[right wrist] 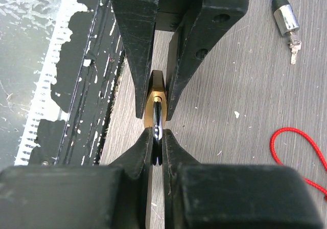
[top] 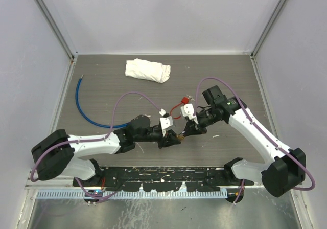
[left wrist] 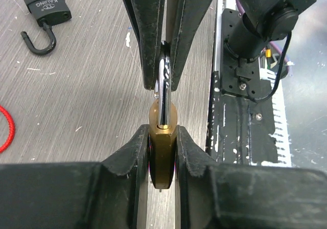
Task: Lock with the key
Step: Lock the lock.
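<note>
Where your two arms meet, over the front middle of the desk (top: 225, 75), both are on one brass padlock (left wrist: 162, 160). Left arm (top: 97, 142): runs low from its base at the near left corner, forearm stretched rightward along the front of the desk. Right arm (top: 255, 129): rises from the near right base, elbow up toward the back, then folds back and down to the left, so your two grippers face each other nose to nose. Left gripper (left wrist: 162, 137): nearly closed, one finger pressed flat on each broad face of the brass body, plain in its own wrist view. Right gripper (right wrist: 158, 136): closed to a slit, fingertips pinching the padlock's silver shackle (left wrist: 163, 93) from the opposite end. The padlock sits between the two sets of fingers, body toward your left, shackle toward your right. Whether the shackle is latched you cannot tell from these views. Off to one side of the left gripper, a black padlock (left wrist: 46, 9) lies flat on the desk with its shackle swung open. Red cord (right wrist: 301, 152) lies on the desk near the grippers. Blue cable (top: 84, 106) curves along the left side of the desk, and its silver end carries a small key (right wrist: 294, 49). White cloth (top: 148, 70) sits crumpled at the back, well apart.
</note>
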Robot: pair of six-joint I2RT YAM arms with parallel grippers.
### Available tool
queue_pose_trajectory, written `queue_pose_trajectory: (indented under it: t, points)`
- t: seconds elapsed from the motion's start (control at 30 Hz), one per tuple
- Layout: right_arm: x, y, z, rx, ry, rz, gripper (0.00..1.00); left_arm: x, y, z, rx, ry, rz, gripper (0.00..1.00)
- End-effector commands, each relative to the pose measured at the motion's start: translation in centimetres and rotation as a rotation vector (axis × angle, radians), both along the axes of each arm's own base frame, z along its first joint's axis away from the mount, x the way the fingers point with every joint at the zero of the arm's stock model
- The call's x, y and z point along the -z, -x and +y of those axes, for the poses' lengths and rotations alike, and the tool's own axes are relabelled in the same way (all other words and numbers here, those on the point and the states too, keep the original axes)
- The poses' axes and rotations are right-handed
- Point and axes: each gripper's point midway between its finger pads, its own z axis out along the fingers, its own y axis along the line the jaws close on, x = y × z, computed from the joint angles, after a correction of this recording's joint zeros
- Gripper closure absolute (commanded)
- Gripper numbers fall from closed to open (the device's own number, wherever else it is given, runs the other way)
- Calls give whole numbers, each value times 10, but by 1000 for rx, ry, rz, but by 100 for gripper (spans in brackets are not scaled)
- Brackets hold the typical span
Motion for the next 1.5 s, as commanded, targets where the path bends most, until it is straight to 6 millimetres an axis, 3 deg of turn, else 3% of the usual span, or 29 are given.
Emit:
queue_pose_trajectory:
  t: [0.0, 0.37, 0.7, 0.93, 1.2, 1.47]
  points:
    - [-5, -1, 3, -16, -44, -47, 99, -21, -7, -10, 3, 67, -78, 99]
    - [38, 6, 18, -114, -101, -46, 99, 27, -30, 10, -99, -37, -255, 100]
    - [69, -9, 40, -120, -17, -103, 99, 81, -46, 14, -148, -84, -332, 100]
    - [90, -9, 47, -111, 7, -104, 99, 96, -52, 18, -169, -33, -330, 100]
    - [95, 3, 53, -133, -12, -47, 99, 117, -44, 28, -148, -28, -320, 100]
    - [104, 2, 54, -149, 3, -46, 99, 123, -39, 31, -93, -19, -282, 100]
